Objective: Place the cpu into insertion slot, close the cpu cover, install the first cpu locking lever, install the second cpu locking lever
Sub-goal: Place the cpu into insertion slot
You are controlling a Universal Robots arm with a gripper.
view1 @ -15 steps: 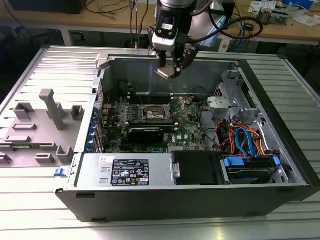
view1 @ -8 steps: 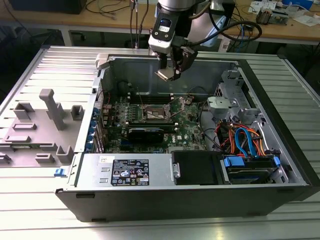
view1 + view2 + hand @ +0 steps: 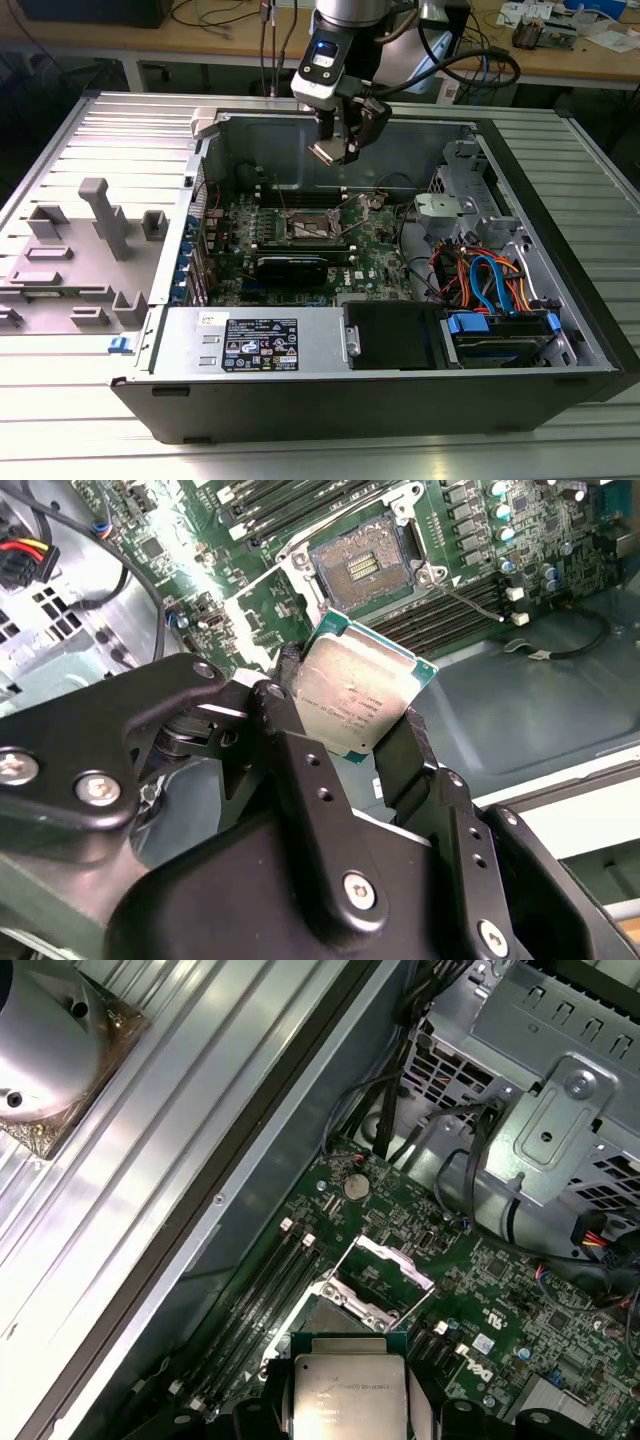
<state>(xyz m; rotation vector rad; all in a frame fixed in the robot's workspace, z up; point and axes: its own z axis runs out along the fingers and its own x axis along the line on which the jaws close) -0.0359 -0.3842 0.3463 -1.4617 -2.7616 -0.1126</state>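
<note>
My gripper (image 3: 335, 148) hangs above the open computer case, shut on the cpu (image 3: 328, 153). In both wrist views the cpu (image 3: 355, 695) (image 3: 348, 1392) is a silver-topped square chip with a green rim, pinched at two opposite edges between black fingers (image 3: 290, 730). Beneath it on the green motherboard lies the insertion slot (image 3: 362, 568) (image 3: 335, 1318) (image 3: 313, 224), dark with rows of contacts and uncovered. The cpu cover (image 3: 385, 1265) stands swung up at the slot's far side. A thin locking lever (image 3: 470, 602) sticks out beside the slot. The chip is well clear of the slot, not touching it.
Black RAM slots (image 3: 270, 1280) flank the socket. A metal drive cage (image 3: 560, 1110) with cables and blue and orange leads (image 3: 490, 285) fills the case at the exterior view's right. A labelled power supply (image 3: 255, 345) sits at the front. A grey plastic fixture (image 3: 95, 235) lies outside the case.
</note>
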